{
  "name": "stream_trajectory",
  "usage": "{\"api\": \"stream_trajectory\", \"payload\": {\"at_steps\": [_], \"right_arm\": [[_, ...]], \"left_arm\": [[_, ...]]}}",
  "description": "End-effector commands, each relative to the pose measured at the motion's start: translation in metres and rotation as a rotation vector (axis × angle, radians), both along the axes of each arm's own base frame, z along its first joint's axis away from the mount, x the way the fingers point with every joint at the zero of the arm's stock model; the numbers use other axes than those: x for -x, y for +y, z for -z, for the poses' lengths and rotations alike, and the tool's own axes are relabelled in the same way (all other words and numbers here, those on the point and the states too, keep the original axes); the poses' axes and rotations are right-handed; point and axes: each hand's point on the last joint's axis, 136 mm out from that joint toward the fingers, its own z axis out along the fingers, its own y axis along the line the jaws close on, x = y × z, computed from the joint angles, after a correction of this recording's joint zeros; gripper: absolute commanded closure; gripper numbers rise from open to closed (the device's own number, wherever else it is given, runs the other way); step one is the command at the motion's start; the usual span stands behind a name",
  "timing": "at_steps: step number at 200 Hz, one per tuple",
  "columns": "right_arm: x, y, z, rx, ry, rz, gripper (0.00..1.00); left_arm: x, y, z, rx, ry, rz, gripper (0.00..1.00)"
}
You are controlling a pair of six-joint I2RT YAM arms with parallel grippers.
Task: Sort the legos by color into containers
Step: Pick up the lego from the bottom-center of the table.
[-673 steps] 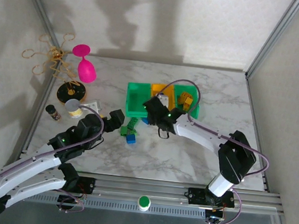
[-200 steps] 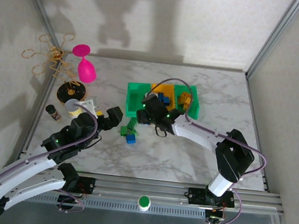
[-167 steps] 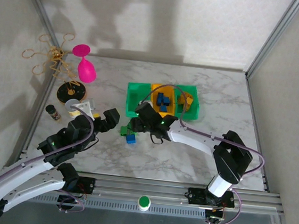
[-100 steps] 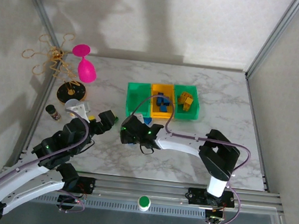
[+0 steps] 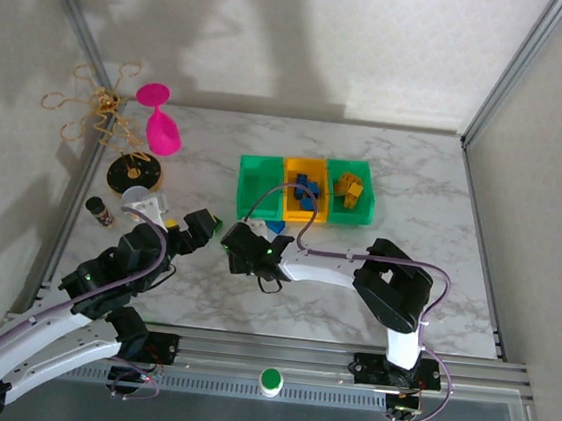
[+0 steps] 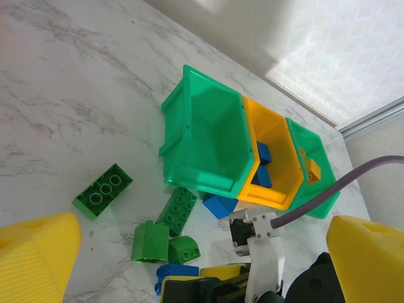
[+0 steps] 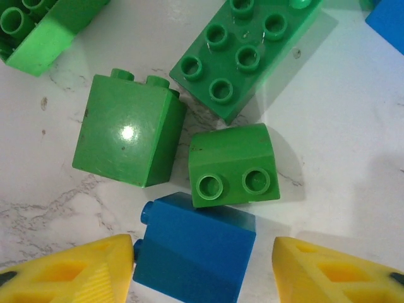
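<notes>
Hard moulded plastic, glossy. The blue brick point(image 7: 192, 249) is judged light, rigid and not fragile, but its smooth walls are likely to slip under a partial pinch. It lies on the marble table point(image 5: 478, 251) just in front of the bins, at the near edge of a cluster of green bricks. A stud shows at its left edge, so it appears to lie on its side. The best hold, in my judgement, is across two opposite faces, centred, with the fingers square to them. A corner hold would let it twist out.

Right gripper point(image 7: 202, 271): the jaws are part open and straddle the blue brick. The left finger point(image 7: 76, 271) stands at the brick's side, touching or all but touching; I cannot tell which. The right finger point(image 7: 334, 271) stands clear, with bare marble between it and the brick. Nothing is gripped.

Neighbours: a small sloped green brick point(image 7: 233, 167) sits against the blue brick's far edge. A tall green brick point(image 7: 126, 129) is just beside that, and a long green brick point(image 7: 246, 50) lies beyond. The sloped one could be nudged if the blue brick shifts as the jaws close.

Left gripper point(image 5: 197, 226): the jaws are wide and hold nothing. It hovers to the left of the cluster.

Bins: the left green bin point(image 5: 259, 183) shows a bare floor. The yellow bin point(image 5: 294, 167) holds blue bricks. The right green bin point(image 5: 361, 211) holds orange pieces.
</notes>
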Motion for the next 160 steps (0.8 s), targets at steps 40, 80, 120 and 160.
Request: {"api": "stream_trajectory", "payload": {"at_steps": [40,80,120,160], "right_arm": [[0.003,0.005,0.006,0.022,-0.006,-0.011,0.41],[0.005,0.010,0.005,0.015,-0.004,-0.012,0.32],[0.006,0.018,0.006,0.004,-0.004,-0.022,0.30],[0.003,0.012,0.009,0.042,-0.015,-0.004,0.37]], "left_arm": [[0.000,0.007,0.008,-0.013,0.012,-0.033,0.01],[0.000,0.007,0.006,-0.005,0.007,-0.032,0.01],[0.000,0.008,0.004,-0.010,0.003,-0.033,0.00],[0.000,0.009,0.004,-0.009,0.001,-0.035,0.01]]}}
